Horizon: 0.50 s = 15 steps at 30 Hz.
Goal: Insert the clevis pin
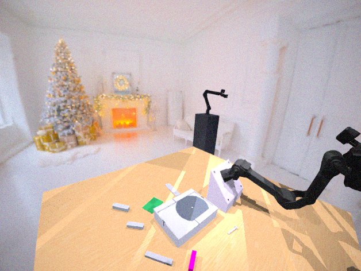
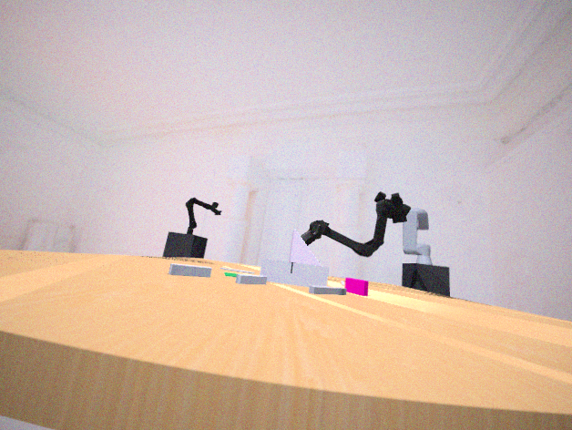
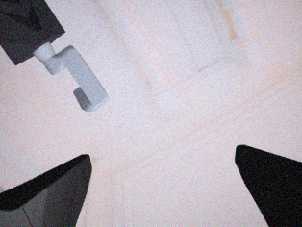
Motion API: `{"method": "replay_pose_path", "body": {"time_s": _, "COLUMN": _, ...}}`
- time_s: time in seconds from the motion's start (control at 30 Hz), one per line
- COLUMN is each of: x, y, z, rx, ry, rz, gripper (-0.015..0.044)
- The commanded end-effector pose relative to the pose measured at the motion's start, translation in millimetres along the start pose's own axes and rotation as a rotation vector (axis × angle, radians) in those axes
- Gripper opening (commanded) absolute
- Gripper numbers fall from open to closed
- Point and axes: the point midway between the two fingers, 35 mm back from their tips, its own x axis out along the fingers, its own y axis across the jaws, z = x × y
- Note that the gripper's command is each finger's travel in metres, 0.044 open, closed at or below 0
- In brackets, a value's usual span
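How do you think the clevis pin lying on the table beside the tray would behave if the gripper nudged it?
The pin looks slim and straight, so it would probably stay stiff. Lying on its side with a wider head at one end, it may roll in a curve rather than straight.

On my feed the disc (image 1: 185,209) is grey, the bar (image 1: 192,260) (image 2: 356,286) magenta, the square (image 1: 152,204) (image 2: 230,274) green, the bench (image 1: 87,221) (image 2: 230,323) tan with streaky grain.

Here's the wooden table (image 1: 96,233) (image 2: 277,332), carrying a pale tray (image 1: 172,227) (image 2: 295,272), grey bars (image 1: 158,258) (image 2: 189,270), a green square (image 1: 153,205) (image 2: 230,274) and a magenta block (image 1: 192,260) (image 2: 356,286)!
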Motion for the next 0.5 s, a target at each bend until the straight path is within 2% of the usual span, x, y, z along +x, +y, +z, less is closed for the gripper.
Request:
{"method": "replay_pose_path", "body": {"time_s": 0.0, "x": 0.2, "y": -1.5, "z": -1.6, "rx": -0.013, "ry": 0.007, "rz": -0.002, "gripper": 0.0374}}
{"method": "replay_pose_path", "body": {"time_s": 0.27, "x": -12.8, "y": -73.7, "z": -72.7, "rx": -0.545, "ry": 0.356, "rz": -0.029, "gripper": 0.0164}}
{"method": "replay_pose_path", "body": {"time_s": 0.47, "x": -55.0, "y": -133.2, "z": -125.2, "rx": -0.909, "ry": 0.700, "rz": 0.050, "gripper": 0.0160}}
